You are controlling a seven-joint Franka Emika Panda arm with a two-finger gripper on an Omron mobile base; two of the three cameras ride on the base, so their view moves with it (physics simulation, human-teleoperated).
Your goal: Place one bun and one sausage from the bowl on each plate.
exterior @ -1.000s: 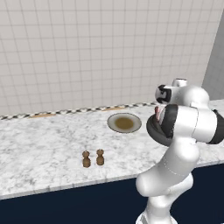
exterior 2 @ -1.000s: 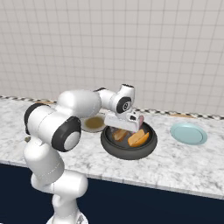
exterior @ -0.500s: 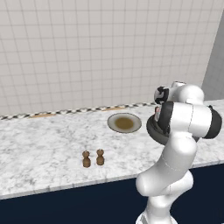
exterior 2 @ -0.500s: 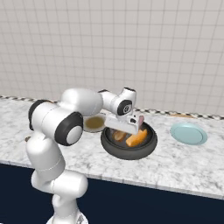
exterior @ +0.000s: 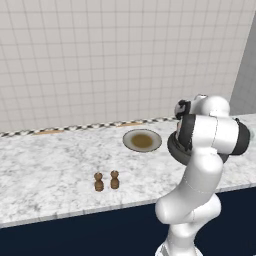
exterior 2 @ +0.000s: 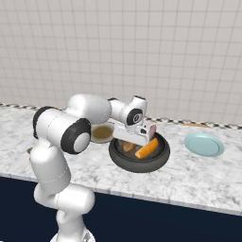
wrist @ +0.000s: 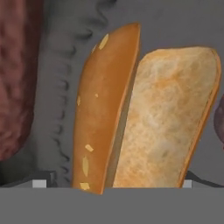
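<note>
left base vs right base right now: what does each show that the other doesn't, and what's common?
Left base alone: two brown shaker figures on the counter's front part.
Right base alone: the pale teal plate, and the inside of the dark bowl with a bun, the open gripper lowered into it.
Both: the beige plate with brown centre, the marble counter and the tiled wall.

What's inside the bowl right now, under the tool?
In the bowl, two buns lie side by side right under the open tool, and a reddish-brown sausage lies along one side. The tool's body covers part of the bowl in the right base view, so the full count is uncertain.
</note>
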